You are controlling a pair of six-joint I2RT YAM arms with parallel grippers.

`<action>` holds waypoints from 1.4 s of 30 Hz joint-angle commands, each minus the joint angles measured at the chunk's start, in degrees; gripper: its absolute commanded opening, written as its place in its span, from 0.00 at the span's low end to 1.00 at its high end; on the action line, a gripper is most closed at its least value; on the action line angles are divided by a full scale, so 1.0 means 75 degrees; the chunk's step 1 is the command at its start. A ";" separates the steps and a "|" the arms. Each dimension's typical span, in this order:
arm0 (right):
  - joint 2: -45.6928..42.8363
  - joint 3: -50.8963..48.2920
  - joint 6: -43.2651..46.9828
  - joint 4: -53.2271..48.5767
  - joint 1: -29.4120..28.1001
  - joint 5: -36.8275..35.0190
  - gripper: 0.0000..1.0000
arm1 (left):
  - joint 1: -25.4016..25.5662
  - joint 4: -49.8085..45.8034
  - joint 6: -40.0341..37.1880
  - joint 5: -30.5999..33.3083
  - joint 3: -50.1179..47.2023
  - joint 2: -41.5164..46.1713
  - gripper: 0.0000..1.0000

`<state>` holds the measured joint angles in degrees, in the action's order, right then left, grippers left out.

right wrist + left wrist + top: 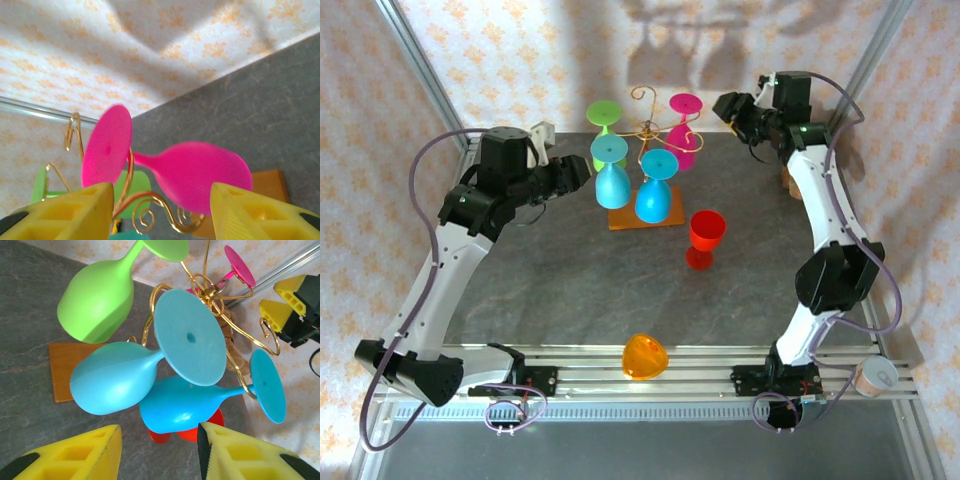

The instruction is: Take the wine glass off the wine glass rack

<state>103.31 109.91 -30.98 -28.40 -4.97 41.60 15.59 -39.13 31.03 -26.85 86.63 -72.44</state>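
The wine glass rack (647, 130) is set near the middle of the worktop's (550, 290) far edge. A pale blue wine glass (112, 377) and a pink wine glass (200, 175) are hung from it, bowls down. The left end effector (157, 432) is held part open, nothing gripped, and is pointed at the pale blue one. The right end effector (160, 187) is likewise part open, and is pointed at the pink one.

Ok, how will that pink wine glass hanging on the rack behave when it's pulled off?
The pink wine glass looks like opaque plastic, so probably light and not brittle. Hanging by its foot on the thin wire rack, it may swing or tug the rack.
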 commanded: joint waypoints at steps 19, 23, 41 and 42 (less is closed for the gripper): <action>0.1439 0.1267 -0.1382 0.1621 -0.0044 0.1061 0.43 | -0.0134 0.0327 -0.0094 -0.0246 0.0374 -0.0117 0.45; 0.1379 0.1285 -0.1205 0.1414 -0.0178 0.1054 0.44 | -0.0134 0.0413 -0.0087 -0.0298 0.0299 -0.0090 0.45; 0.1096 0.1118 -0.0878 0.0892 -0.0333 0.0945 0.30 | -0.0146 0.0443 0.0000 -0.0180 -0.0048 0.0330 0.45; 0.1083 0.1106 -0.0873 0.0864 -0.0327 0.0956 0.28 | -0.0136 0.0465 0.0000 -0.0161 -0.0076 0.0348 0.45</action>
<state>114.28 117.86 -38.39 -21.65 -7.46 48.03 15.22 -37.69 31.20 -28.10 87.05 -71.05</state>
